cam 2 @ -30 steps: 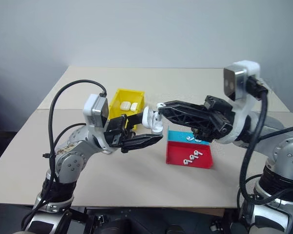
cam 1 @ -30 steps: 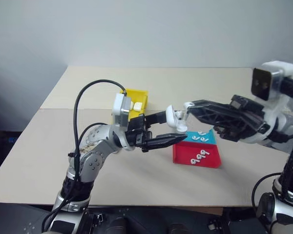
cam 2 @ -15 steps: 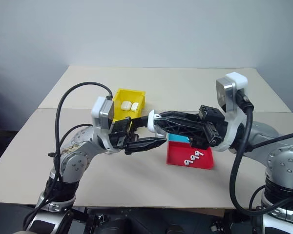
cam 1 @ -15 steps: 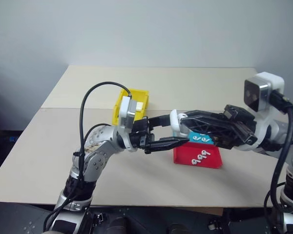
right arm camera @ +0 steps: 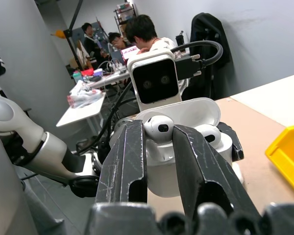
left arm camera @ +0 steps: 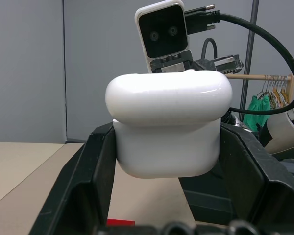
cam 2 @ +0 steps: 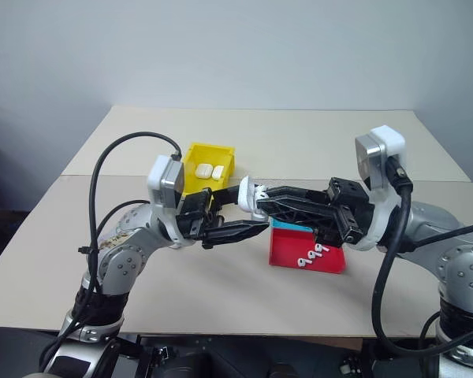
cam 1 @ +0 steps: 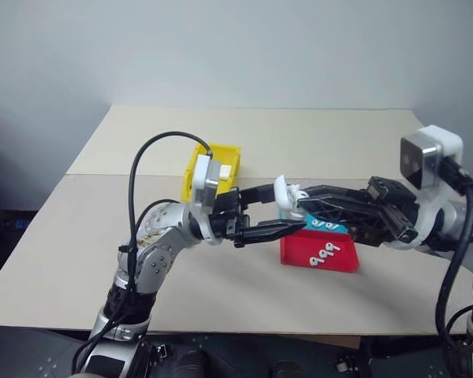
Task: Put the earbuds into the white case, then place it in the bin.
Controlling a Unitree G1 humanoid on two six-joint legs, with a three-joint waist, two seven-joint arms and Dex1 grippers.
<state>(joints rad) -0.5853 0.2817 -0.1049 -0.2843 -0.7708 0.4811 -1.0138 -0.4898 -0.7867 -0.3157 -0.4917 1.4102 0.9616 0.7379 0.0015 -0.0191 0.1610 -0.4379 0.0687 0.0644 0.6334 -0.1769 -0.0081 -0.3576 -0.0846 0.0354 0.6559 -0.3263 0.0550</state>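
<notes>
White and glossy, the case [left arm camera: 169, 125] sat pinched between the fingers of our left tool [left arm camera: 167, 161], lid open, held in the air above the tabletop [cam 1: 221, 260] just beside the red-and-blue tray [cam 1: 319, 244]. Our right tool [right arm camera: 159, 147] met it from the tray's side, its fingers pinching one earbud [right arm camera: 158, 128] at the open case, where a second earbud [right arm camera: 208, 134] already sat. Beyond the case from the tray stood the yellow bin [cam 2: 191, 175] with two closed cases [cam 2: 210, 170] inside, and loose earbuds [cam 2: 314, 253] lay on the tray's steps.
</notes>
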